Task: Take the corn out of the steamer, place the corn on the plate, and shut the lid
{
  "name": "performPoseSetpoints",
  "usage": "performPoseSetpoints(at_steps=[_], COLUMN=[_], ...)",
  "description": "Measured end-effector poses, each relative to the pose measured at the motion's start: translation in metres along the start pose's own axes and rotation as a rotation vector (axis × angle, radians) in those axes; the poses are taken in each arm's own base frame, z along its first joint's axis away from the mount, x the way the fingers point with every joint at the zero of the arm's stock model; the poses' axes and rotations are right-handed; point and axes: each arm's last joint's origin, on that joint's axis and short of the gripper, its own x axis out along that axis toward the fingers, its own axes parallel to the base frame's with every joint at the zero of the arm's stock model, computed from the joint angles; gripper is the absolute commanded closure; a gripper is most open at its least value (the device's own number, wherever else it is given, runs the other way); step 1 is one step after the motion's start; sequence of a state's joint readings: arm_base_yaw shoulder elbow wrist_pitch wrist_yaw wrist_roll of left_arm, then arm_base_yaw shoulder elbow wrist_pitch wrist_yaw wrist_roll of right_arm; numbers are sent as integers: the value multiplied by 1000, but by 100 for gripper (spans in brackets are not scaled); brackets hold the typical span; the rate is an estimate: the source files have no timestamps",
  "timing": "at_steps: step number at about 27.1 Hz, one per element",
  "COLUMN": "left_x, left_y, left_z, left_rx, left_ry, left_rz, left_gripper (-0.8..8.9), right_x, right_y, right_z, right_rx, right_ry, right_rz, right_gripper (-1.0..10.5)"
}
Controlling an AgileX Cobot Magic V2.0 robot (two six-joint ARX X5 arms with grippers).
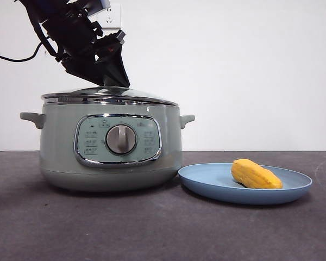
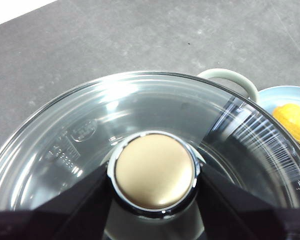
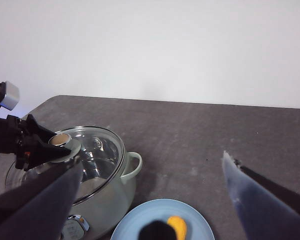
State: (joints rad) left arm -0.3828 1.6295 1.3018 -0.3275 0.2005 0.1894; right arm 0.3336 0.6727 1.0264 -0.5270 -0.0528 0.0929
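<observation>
**Corn on the plate, lid seated under the left tool**

The corn (image 1: 255, 174) lies on its side in the plate (image 1: 206, 182), a short yellow-orange cob piece with ridged rows and one tapered end. It is the only thing in that shallow, round, light-blue dish, whose raised rim sits just beside the steamer (image 1: 60, 147), off to one side of the left tool and lower.

The lid (image 1: 87, 93) rests on the steamer's mouth. It is clear domed glass ringed in chrome, and through it the left wrist view shows a dim interior; reflections make it hard to tell whether anything is inside. The knob (image 2: 154, 170) on top is a smooth, rounded, pale disc set in a bright metal collar.

The left tool (image 2: 154, 177) is directly over the lid's centre, its two black wedge-shaped jaws set against opposite sides of the knob, clamped on it. In the front view it comes down at a slant from the upper corner, dark and angular.

The steamer is a broad, round, pale sage-green pot with small side handles, a chrome-framed control panel and a silver dial (image 1: 121, 139) in the middle.

The right tool (image 3: 155, 190) hangs well apart from the pot, above the plate, jaws spread wide with nothing between them.

Everything stands on a dark grey, faintly mottled worktop (image 1: 152, 228).
</observation>
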Motion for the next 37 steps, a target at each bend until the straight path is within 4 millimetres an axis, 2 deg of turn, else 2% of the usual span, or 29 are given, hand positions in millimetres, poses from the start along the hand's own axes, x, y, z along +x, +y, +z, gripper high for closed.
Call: performPoseSetpoints(at_steps=[3, 6, 8, 20, 25, 30, 37], left_x=[0, 0, 0, 0, -9, -31, -93], left_y=[0, 0, 0, -4, -5, -8, -17], left_z=[0, 0, 0, 1, 0, 5, 18], left_rx=[-1, -1, -4, 2, -12, -14, 3], left_ry=[2, 3, 2, -2, 13, -19, -120], left_rz=[-1, 0, -3, -19, 0, 33, 55], left_gripper=[600, 459, 399, 394, 395, 395, 396], right_x=[0, 0, 0, 0, 0, 0, 0], right_y=[0, 0, 0, 1, 1, 1, 0], right_z=[0, 0, 0, 0, 0, -1, -6], right_rx=[0, 0, 0, 0, 0, 0, 3], right_ry=[0, 0, 2, 3, 3, 8, 61], right_rz=[0, 1, 14, 26, 26, 25, 21], right_gripper=[474, 474, 474, 474, 474, 474, 474])
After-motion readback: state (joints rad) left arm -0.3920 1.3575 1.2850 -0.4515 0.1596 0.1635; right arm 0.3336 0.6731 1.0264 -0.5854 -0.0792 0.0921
